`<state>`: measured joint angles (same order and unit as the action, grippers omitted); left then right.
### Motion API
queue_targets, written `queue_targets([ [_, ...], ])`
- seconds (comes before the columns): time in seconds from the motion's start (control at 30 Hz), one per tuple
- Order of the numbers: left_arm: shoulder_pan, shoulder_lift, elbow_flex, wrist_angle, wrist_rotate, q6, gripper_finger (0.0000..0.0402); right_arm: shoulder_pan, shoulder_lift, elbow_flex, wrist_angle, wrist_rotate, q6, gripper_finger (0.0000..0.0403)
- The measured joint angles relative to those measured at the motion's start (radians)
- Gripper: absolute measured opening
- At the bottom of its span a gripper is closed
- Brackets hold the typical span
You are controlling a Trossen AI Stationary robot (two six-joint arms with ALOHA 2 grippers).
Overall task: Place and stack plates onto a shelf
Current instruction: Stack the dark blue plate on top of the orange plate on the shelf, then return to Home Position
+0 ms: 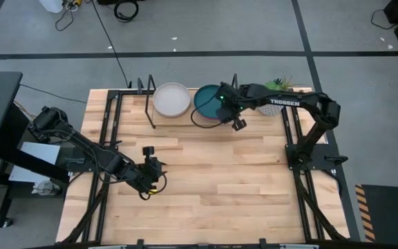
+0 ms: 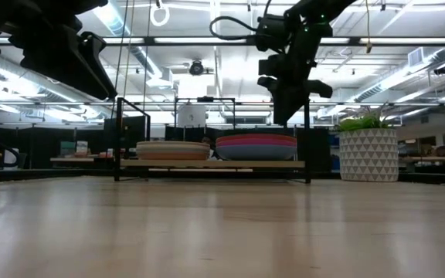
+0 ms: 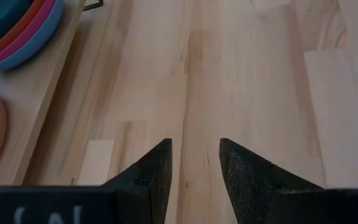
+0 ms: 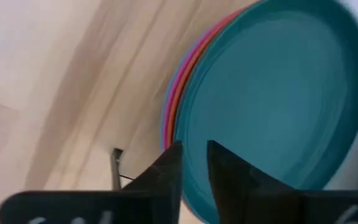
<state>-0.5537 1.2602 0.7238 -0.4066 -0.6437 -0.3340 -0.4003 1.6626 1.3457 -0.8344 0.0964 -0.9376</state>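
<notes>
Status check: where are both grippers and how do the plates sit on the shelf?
Right gripper above the dark teal plate, holding nothing. Left gripper open, idle over the bare table. Two plate stacks on the shelf. Nothing in the way.

**Open table in front, crowded back edge**

The wooden table [image 1: 240,180] lies bare across the frame's centre and bottom. Along the top edge, the shelf [image 1: 150,114] with two plate stacks [image 1: 172,99], the potted plant [image 1: 278,86] and the right gripper [image 1: 231,115] block passage.
</notes>
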Motion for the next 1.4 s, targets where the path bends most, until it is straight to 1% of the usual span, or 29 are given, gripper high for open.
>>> queue_targets([
  [0.1,-0.004,0.000,0.000,0.019,0.000,0.004,0.0141,0.005,-0.015,0.000,-0.008,-0.029,0.051,0.0100],
  [0.23,-0.031,0.000,0.000,0.076,-0.004,0.037,0.0141,0.039,-0.035,0.000,-0.039,-0.035,0.126,0.0124],
  [0.33,-0.052,0.000,0.000,0.080,-0.042,0.042,0.0141,0.082,-0.061,0.000,-0.062,-0.040,0.202,0.0135],
  [0.47,-0.070,0.000,0.000,0.075,-0.117,0.042,0.0141,0.166,-0.096,0.000,-0.057,-0.017,0.433,0.0137],
  [0.53,-0.076,0.000,0.000,0.075,-0.142,0.041,0.0141,0.206,-0.105,0.000,-0.056,-0.022,0.546,0.0134],
  [0.63,-0.081,0.000,0.000,0.074,-0.145,0.033,0.0141,0.260,-0.105,-0.002,-0.057,-0.065,0.662,0.0131],
  [0.7,-0.094,0.000,0.000,0.074,-0.152,0.036,0.0141,0.298,-0.109,-0.013,-0.060,-0.101,0.710,0.0130],
  [0.8,-0.143,-0.021,0.000,0.077,-0.211,0.055,0.0141,0.342,-0.158,-0.079,-0.023,-0.113,0.748,0.0130],
  [1.0,-0.236,-0.123,0.000,0.049,-0.283,0.056,0.0141,0.365,-0.337,-0.265,0.192,-0.097,0.839,0.0130],
  [1.13,-0.256,-0.167,-0.008,0.019,-0.299,0.057,0.0141,0.385,-0.457,-0.366,0.306,-0.103,0.898,0.0130],
  [1.23,-0.252,-0.205,-0.077,0.052,-0.300,0.057,0.0141,0.402,-0.546,-0.435,0.356,-0.118,0.925,0.0130],
  [1.4,-0.248,-0.299,-0.216,0.161,-0.296,0.053,0.0141,0.426,-0.710,-0.570,0.468,-0.128,0.955,0.0130],
])
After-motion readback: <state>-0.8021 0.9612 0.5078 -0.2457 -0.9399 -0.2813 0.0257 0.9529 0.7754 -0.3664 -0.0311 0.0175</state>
